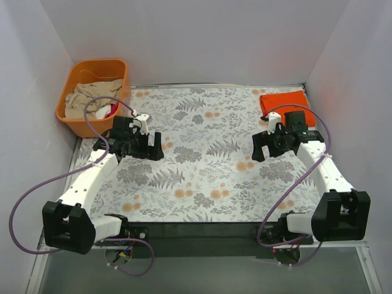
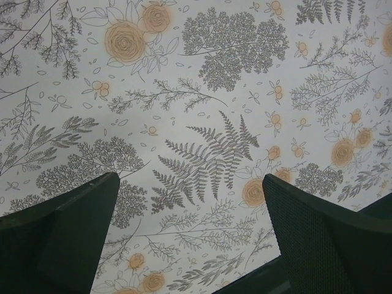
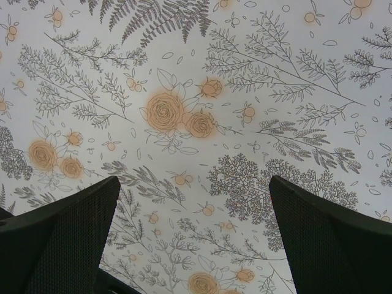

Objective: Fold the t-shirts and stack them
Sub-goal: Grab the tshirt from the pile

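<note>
Both arms empty over bare tabletop, next shirt not yet picked up.
Left fingers (image 2: 67,233) are spread apart and hold nothing, hovering over the floral tabletop (image 1: 202,177) just near-right of the basket (image 1: 101,63). Right fingers (image 3: 61,239) are also apart and empty, just near-left of the folded orange t-shirt (image 1: 285,101), which lies at the far right corner. The tan t-shirt (image 1: 86,98) is bunched in the basket at far left, with bits of white and red cloth beside it. Risks as I judge them: the tan shirt is tangled with the others, so a pinch could drag two out together or snag on the basket rim and tip it. A one-sided grab would leave the cloth twisted on the tabletop. The right arm is close to the orange t-shirt, and a sweep could nudge it and undo the fold.
</note>
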Controlling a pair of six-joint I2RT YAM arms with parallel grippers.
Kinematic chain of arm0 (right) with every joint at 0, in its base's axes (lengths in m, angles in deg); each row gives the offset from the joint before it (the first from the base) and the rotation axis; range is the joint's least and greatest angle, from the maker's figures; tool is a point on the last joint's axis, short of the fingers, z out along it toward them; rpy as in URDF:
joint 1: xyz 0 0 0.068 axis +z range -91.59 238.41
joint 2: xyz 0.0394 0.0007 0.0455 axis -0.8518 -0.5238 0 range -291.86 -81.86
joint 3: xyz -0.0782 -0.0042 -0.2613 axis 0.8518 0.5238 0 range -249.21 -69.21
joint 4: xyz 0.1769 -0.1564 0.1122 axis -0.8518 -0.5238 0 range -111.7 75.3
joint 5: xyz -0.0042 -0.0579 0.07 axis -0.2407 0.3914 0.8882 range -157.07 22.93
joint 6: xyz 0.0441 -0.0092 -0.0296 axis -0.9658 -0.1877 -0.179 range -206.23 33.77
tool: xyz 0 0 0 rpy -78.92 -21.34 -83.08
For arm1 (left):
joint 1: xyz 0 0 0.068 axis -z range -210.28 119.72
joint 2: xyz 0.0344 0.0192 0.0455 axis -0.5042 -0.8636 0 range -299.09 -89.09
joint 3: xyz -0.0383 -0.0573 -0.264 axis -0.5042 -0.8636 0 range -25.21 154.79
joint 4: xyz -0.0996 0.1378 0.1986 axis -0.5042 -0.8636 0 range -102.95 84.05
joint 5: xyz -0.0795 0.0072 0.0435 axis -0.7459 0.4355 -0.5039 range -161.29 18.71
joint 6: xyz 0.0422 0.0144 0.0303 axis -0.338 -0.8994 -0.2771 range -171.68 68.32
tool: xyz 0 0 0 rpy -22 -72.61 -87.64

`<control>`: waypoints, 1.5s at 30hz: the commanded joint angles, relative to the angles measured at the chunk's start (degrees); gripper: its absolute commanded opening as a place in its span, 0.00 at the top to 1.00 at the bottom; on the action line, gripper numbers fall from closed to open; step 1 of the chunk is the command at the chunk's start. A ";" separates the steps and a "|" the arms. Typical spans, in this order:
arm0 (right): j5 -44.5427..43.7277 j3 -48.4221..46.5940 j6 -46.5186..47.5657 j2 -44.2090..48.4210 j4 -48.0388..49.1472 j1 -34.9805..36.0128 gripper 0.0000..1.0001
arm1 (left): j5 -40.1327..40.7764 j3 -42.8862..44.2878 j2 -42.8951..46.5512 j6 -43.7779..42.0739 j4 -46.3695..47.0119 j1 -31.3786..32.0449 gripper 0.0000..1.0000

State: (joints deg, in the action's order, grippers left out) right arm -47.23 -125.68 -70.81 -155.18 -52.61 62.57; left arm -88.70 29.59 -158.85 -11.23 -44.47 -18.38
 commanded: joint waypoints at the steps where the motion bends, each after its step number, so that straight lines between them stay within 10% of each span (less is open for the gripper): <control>1: 0.73 -0.57 0.84 0.72 0.65 0.32 0.02 | -1.57 2.58 1.47 -0.90 -0.05 0.75 0.02; 13: 1.17 -0.66 1.02 -0.60 0.65 0.23 0.02 | 0.00 29.20 -9.87 0.06 2.19 -1.44 0.02; 20: 1.61 -0.40 1.02 -1.47 0.65 0.23 0.02 | 4.13 44.91 -19.61 6.82 11.63 -13.72 0.03; 32: 2.84 -1.10 0.66 -4.90 0.38 0.32 0.02 | 0.98 50.39 -39.37 10.00 23.14 -31.40 0.20; 45: 2.31 -1.54 0.75 -8.51 0.47 0.32 0.02 | 3.52 54.71 -53.81 1.83 20.77 -33.17 0.27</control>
State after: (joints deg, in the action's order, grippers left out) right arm -45.73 -125.68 -70.18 -163.03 -52.33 62.62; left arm -86.84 82.29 -213.99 -6.88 -23.95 -51.89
